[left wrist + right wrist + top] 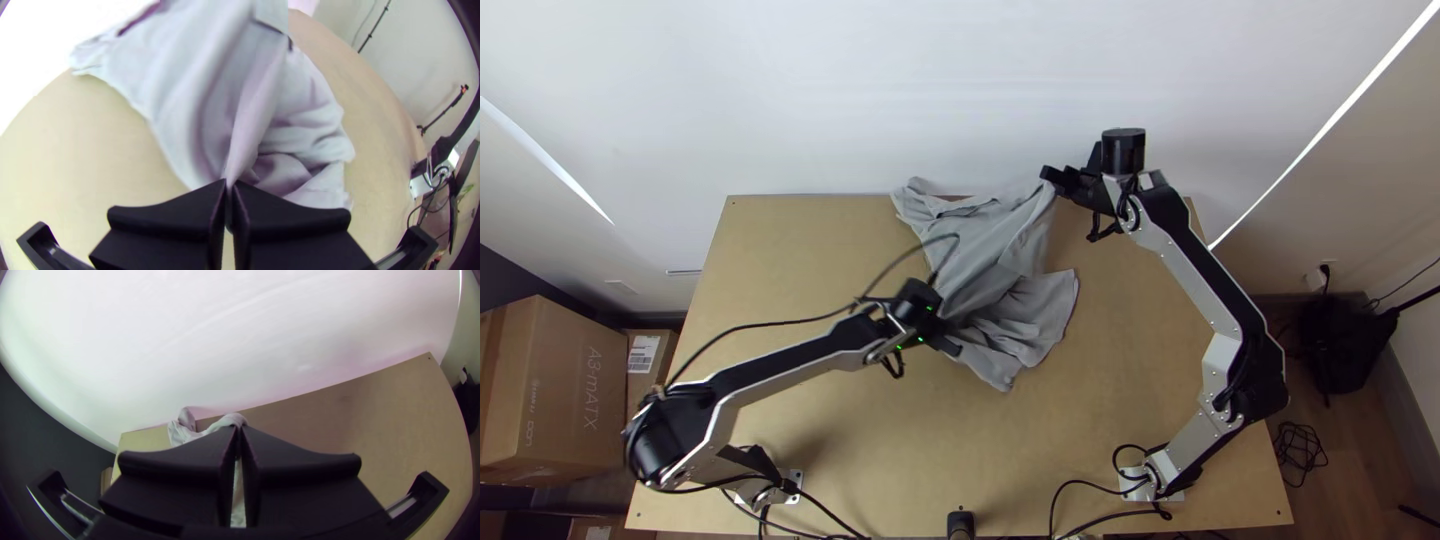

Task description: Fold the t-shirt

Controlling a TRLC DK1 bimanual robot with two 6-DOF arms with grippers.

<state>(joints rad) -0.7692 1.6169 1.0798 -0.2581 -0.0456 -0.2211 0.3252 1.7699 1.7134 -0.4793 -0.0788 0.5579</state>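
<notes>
Left gripper (954, 349) and right gripper (1051, 176), the 2 pincers I run remotely, each clamp a pinch of the grey t-shirt (995, 240), which is rumpled and drawn up in creases between them. I see it toward the far side of the wooden table (810, 245), reaching the edge by the white wall (960, 90); cardboard boxes (555, 390) stand off to the left.

Matt cloth t-shirt (995, 245), smooth wooden table (810, 250), metal arm links (1192, 290), matt cardboard box (560, 375)
</notes>
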